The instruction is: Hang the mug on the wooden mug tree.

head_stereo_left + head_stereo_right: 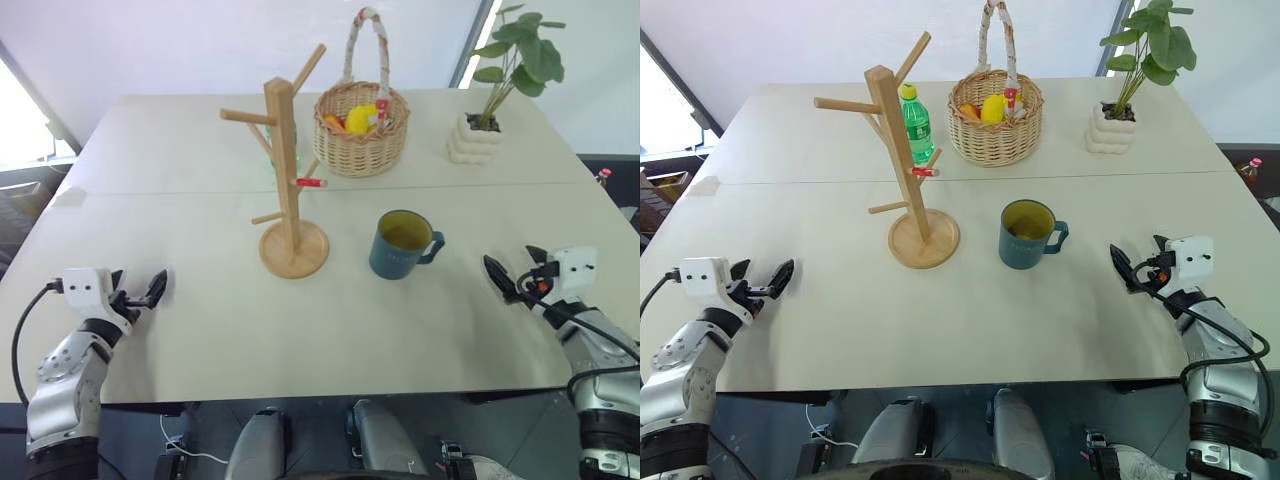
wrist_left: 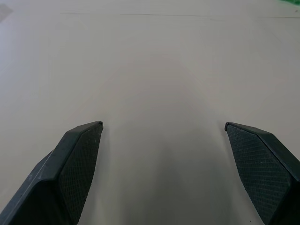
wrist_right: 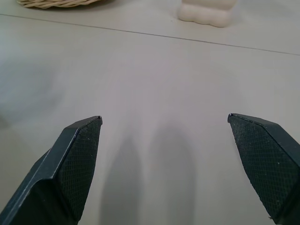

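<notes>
The dark teal mug (image 1: 402,245) with a yellow-olive inside stands upright on the table, its handle turned to the right. Just left of it rises the wooden mug tree (image 1: 290,180), a post on a round disc base with several bare pegs, one red-tipped. My right gripper (image 1: 512,275) hovers open near the table's front right, a short way right of the mug, nothing between its fingers (image 3: 75,159). My left gripper (image 1: 150,288) stands open at the front left, far from both, with bare table between its fingers (image 2: 77,164).
A wicker basket (image 1: 361,125) holding fruit stands behind the mug tree, a green bottle (image 1: 916,122) next to it. A potted plant in a white pot (image 1: 478,135) sits at the back right. A seam crosses the table (image 1: 150,230).
</notes>
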`<state>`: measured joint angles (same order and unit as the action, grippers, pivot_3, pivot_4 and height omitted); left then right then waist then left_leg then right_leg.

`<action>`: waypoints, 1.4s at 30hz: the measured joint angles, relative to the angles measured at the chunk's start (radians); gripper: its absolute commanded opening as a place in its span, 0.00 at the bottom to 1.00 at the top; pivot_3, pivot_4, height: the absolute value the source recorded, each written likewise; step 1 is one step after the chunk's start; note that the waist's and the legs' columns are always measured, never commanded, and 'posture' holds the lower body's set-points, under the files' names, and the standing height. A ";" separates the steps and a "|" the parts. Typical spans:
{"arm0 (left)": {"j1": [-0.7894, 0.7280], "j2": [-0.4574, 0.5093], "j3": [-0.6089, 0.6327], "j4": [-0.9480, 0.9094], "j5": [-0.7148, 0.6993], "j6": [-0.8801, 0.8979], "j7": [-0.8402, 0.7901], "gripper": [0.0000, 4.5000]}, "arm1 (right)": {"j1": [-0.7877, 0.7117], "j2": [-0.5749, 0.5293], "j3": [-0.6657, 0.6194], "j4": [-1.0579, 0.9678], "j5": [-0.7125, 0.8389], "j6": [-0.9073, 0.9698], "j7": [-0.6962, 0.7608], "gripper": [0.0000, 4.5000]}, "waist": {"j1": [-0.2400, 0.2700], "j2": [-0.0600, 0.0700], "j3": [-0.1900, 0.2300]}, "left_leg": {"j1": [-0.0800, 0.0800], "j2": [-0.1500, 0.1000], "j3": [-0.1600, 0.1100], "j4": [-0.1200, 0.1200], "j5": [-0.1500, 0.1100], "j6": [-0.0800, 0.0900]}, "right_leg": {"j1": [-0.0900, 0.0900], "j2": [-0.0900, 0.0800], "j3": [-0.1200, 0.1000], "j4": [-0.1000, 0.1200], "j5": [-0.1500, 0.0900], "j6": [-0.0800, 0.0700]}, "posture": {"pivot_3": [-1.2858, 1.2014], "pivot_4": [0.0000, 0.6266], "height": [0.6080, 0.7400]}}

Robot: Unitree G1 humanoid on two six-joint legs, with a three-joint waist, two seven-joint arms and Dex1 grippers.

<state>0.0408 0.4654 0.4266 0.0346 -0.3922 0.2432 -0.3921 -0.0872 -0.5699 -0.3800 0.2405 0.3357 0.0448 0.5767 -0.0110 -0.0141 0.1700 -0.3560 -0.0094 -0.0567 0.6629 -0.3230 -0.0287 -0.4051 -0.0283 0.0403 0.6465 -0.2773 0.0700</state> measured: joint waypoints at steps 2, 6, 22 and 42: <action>0.002 0.001 0.000 0.000 0.000 0.006 0.001 1.00 | 0.000 0.000 0.001 0.002 -0.001 0.000 0.000 0.99 | -0.001 0.000 0.000 | 0.000 0.000 0.000 0.000 0.000 0.000 | 0.000 0.000 0.000 0.000 0.000 0.000 | 0.52 0.24 1.00; 0.001 0.002 0.000 0.000 -0.001 0.011 0.001 1.00 | 0.000 0.000 0.001 0.002 -0.002 -0.002 0.000 0.99 | -0.001 0.000 0.000 | 0.000 0.000 0.000 0.000 0.000 0.000 | 0.000 0.000 0.000 0.000 0.000 0.000 | 0.52 0.24 1.00; 0.088 0.018 -0.260 -0.347 -0.084 0.075 -0.270 1.00 | 0.116 0.016 0.052 -0.184 0.003 0.027 0.040 0.99 | -0.001 0.001 0.000 | 0.000 0.000 0.000 0.000 0.000 0.000 | 0.000 0.000 0.000 0.000 0.000 -0.001 | 0.52 0.24 1.00; -0.089 0.008 -0.531 -0.468 -0.074 0.143 -0.368 1.00 | 0.052 0.168 0.171 -0.236 -0.072 -0.029 -0.075 0.99 | -0.002 0.001 0.000 | 0.000 0.000 0.000 0.000 0.000 0.000 | 0.000 0.002 0.000 0.000 0.000 0.000 | 0.52 0.24 1.00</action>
<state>-0.0481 0.4730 -0.1046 -0.4332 -0.4662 0.3862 -0.7597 -0.0349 -0.4020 -0.2095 0.0049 0.2642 0.0157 0.5017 -0.0127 -0.0129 0.1697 -0.3559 -0.0095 -0.0566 0.6633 -0.3229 -0.0286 -0.4046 -0.0267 0.0405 0.6464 -0.2774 0.0698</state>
